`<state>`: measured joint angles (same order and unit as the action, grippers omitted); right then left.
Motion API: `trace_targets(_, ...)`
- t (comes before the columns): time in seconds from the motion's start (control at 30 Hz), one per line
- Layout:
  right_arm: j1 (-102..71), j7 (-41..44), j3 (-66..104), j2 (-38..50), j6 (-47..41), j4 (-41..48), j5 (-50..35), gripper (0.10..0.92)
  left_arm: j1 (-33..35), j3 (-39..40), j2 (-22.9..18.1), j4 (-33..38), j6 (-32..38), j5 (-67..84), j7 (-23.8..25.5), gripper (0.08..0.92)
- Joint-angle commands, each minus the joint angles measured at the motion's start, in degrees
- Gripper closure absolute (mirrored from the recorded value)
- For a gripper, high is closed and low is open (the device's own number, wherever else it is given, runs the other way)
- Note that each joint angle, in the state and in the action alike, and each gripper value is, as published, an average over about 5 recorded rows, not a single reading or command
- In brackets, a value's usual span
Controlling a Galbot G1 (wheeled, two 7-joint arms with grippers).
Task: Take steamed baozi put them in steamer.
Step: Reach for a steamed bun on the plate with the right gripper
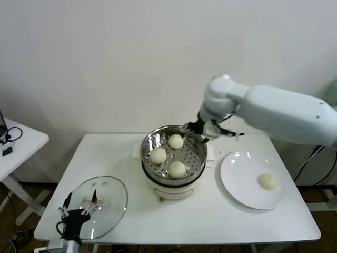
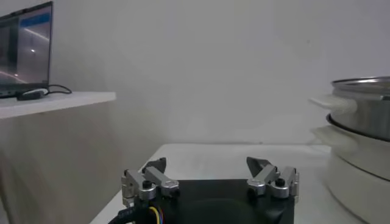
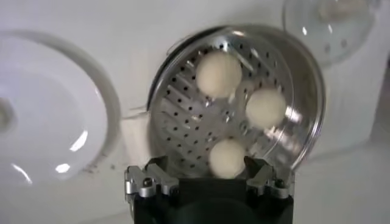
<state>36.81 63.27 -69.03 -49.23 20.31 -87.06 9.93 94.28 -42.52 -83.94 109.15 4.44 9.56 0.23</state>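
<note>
Three steamed baozi lie in the shiny steamer, which stands on a white pot base at the table's middle. In the right wrist view they show as cream-white domes on the perforated floor. My right gripper hovers over the steamer's back right rim, open, its fingers far wider than the baozi under them. One more baozi rests on the white plate. My left gripper is parked open at the front left.
A round glass lid lies flat on the table at the front left, under the left gripper. The plate sits just right of the steamer. A small side table with a laptop stands off to the left.
</note>
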Motion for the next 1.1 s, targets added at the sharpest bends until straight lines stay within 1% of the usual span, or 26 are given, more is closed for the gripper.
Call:
trace_targets(0.03,-0.76,-3.34,-2.88,20.36,-18.67,8.92,-18.98,0.203,-0.41,0.09,0.43,0.04,-0.35,0.81,-0.43,0.177)
trace_targets(0.13,-7.57,-2.41,0.87,23.90,-19.98,10.45,-17.20,0.203,-0.39,0.19,0.66,0.21,-0.38,0.82,-0.36,0.177)
trace_targets(0.23,-14.36,-1.42,5.44,25.57,-20.81,12.00,-14.59,0.203,-0.13,0.30,0.86,0.39,-0.39,0.75,-0.16,0.177)
trace_targets(0.43,-25.83,-0.12,13.29,24.40,-20.91,17.65,-7.07,0.203,0.42,0.18,0.61,0.84,-0.22,0.57,0.74,0.177)
trace_targets(0.57,-31.27,0.38,16.41,22.65,-20.93,20.59,-3.86,0.203,0.44,-0.08,0.07,0.92,-0.12,0.61,0.98,0.177)
trace_targets(0.77,-36.20,0.75,19.29,20.34,-20.72,23.94,-2.17,0.203,0.47,-0.01,-0.42,1.23,-0.48,0.14,0.96,0.177)
trace_targets(1.1,-39.28,0.67,21.46,16.83,-20.48,29.16,-2.10,0.203,0.56,-0.45,-0.52,0.71,-0.59,-0.18,0.84,0.177)
